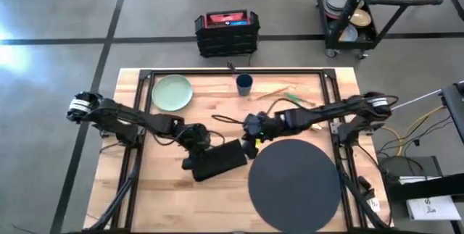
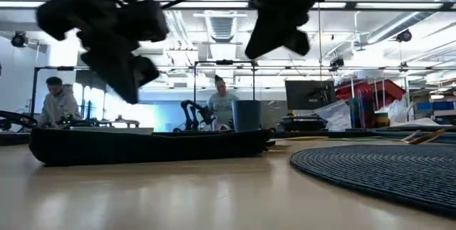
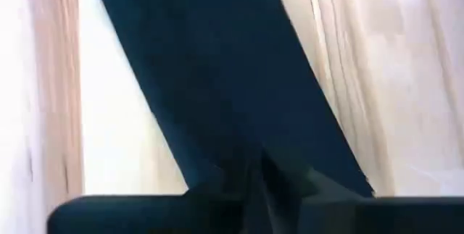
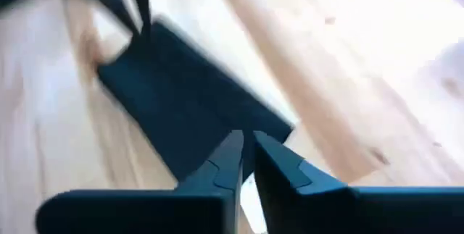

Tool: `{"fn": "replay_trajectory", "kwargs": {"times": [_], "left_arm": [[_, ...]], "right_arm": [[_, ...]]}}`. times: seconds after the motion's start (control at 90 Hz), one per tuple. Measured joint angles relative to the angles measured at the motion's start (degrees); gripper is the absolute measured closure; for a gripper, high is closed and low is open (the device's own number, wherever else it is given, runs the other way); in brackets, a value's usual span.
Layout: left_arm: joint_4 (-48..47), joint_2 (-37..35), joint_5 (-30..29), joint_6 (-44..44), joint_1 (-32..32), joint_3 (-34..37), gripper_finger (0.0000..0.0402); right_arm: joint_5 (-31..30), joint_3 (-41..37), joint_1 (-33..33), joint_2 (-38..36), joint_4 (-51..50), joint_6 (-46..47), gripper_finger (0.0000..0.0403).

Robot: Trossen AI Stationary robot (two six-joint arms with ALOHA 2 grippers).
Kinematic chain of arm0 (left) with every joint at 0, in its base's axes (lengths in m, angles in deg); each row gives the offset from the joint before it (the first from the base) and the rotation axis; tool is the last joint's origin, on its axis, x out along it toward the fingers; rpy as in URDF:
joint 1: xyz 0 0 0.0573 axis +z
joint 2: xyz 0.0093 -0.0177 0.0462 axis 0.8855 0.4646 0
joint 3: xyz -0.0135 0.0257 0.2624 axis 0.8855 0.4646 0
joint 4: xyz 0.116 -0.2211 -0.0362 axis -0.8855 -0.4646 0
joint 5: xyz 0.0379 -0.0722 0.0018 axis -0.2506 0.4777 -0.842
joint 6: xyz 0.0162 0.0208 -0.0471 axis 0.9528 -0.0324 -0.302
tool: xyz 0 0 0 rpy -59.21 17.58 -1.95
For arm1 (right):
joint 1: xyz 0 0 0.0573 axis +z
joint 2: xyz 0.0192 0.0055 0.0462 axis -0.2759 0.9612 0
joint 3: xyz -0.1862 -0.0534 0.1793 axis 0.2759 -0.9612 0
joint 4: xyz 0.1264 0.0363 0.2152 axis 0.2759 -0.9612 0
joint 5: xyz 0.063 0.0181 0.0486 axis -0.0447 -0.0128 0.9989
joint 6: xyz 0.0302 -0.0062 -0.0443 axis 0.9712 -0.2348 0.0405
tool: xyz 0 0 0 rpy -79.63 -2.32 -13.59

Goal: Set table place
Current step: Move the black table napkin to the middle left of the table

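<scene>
From above, the black cloth napkin (image 1: 220, 160) lies flat as a folded rectangle, skewed to the worktop's (image 1: 174, 198) planks, just left of the dark grey round placemat (image 1: 293, 174) and not clearly touching it. The left hand (image 1: 194, 140) sits over the napkin's upper left edge; the right hand (image 1: 251, 134) is over its upper right corner, at the placemat's upper left rim. Whether either is clenched cannot be told here. The pale green plate (image 1: 172, 91) rests at the far left, the small dark blue cup (image 1: 244, 84) at the far middle, and the green-handled cutlery (image 1: 290, 98) to its right under the right arm. Open wood lies in front of the napkin and along the left side; the placemat reaches close to the near edge.

At table height, the napkin (image 2: 149, 147) is a low dark slab on the wood, the placemat's (image 2: 385, 169) braided rim to its right with bare wood between. Both hands hang above it, clear of the cloth. People sit in the room behind.

The left wrist view shows the napkin (image 3: 217, 82) as a dark band; the fingers are not distinguishable.

The right wrist view shows the right hand (image 4: 247, 154) clenched nearly together with only a thin slit, grasping nothing, above the napkin's (image 4: 181, 103) corner.
</scene>
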Motion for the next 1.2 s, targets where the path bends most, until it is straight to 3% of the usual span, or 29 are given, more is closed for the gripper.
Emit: {"fn": "replay_trajectory", "kwargs": {"times": [0.156, 0.278, 0.478, 0.711, 0.844, 1.2], "left_arm": [[1.97, 6.10, 3.04, 8.73, 0.42, -3.34, 0.0400], [1.63, 11.87, 2.99, 14.12, 0.90, -6.80, 0.0401], [-2.46, 20.63, 1.41, 13.87, 2.48, -11.72, 0.0401], [-18.84, 22.03, -1.62, -6.78, 4.65, -10.63, 0.0402], [-25.59, 19.37, -1.90, -24.08, 4.57, -8.52, 0.0401], [-24.19, 7.41, 4.76, -63.01, -6.56, 6.28, 0.0401]], "right_arm": [[-5.32, -4.67, 2.18, -4.37, 4.56, 3.90, 0.0400], [-6.11, -7.27, 2.90, -7.15, 7.52, 4.94, 0.0402], [-6.36, -9.68, 3.68, -10.01, 6.75, 5.77, 0.0403], [-7.24, -9.87, 6.03, -13.61, 5.52, 5.26, 0.0403], [-7.80, -9.87, 7.40, -15.73, 3.75, 4.88, 0.0403], [-7.86, -9.90, 10.15, -19.85, -1.74, 3.27, 0.0403]]}}
